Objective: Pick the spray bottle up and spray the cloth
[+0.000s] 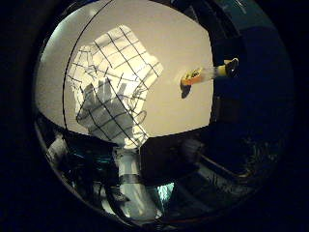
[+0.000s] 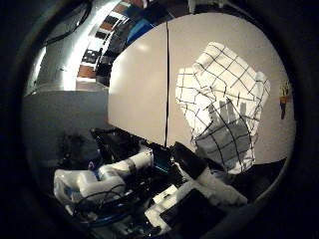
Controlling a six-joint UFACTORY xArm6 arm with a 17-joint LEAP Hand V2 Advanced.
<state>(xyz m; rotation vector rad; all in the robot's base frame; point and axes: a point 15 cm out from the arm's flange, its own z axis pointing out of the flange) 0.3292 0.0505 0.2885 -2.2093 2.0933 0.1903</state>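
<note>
A white cloth with a black grid point(image 1: 114, 70) lies crumpled on the pale table point(image 1: 179, 43). A small orange and yellow spray bottle point(image 1: 207, 73) sits on the table a short way beside the cloth, not touching it. My hand point(image 1: 130, 182) is high above the cloth, relaxed and holding nothing. The hand's spread shadow falls on the cloth. In the right thumb side palm view the cloth point(image 2: 224, 90) lies near the table's edge, the bottle point(image 2: 286, 100) is at the rim, and white robot arm parts reach in.
The table is made of two tops with a seam point(image 2: 166, 80) between them. Beyond the near table edge are dark equipment and clutter point(image 2: 130, 149). Shelves point(image 2: 100, 50) stand in the room behind.
</note>
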